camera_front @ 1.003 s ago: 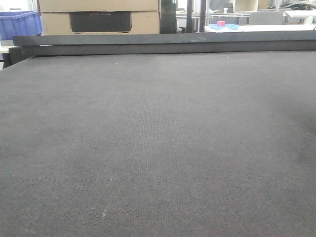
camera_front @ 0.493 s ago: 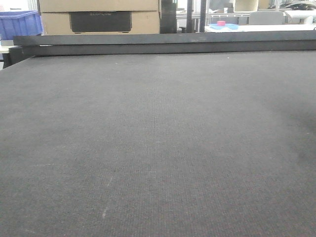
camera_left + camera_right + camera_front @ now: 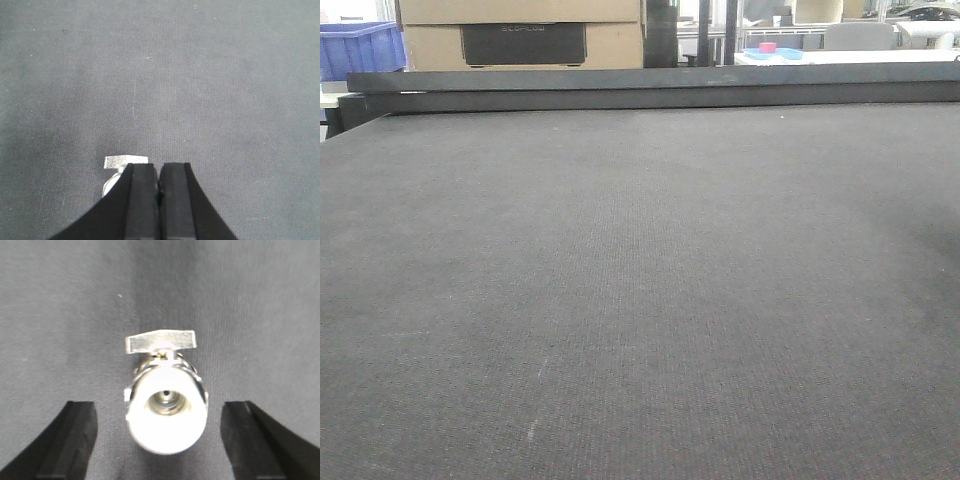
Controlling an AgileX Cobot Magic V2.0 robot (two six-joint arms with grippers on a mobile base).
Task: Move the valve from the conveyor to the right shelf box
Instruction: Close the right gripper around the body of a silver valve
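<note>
My right gripper (image 3: 161, 410) hangs spread wide over the broad dark grey woven conveyor (image 3: 640, 300), its black fingers (image 3: 75, 440) at 8 and 4 o'clock of the silver metal valve with the white round end (image 3: 167, 420); the valve lies on the belt between them, touching neither, white end toward me and flat silver handle at 12 o'clock; I judge that I straddle it this way so that closing meets the round body and not the thin handle; the shelf box is not in view. My left gripper (image 3: 159, 169) has its black pads (image 3: 142, 200) pressed together with nothing between them, kept idle, I think, because this job belongs to the right side; a small silver tabbed piece (image 3: 125, 162) peeks out at 9 o'clock of those tips, partly hidden, and I cannot tell whether it is the same valve. The front view matches the earlier frames; the belt looks unchanged, with neither valve nor arm in sight.
</note>
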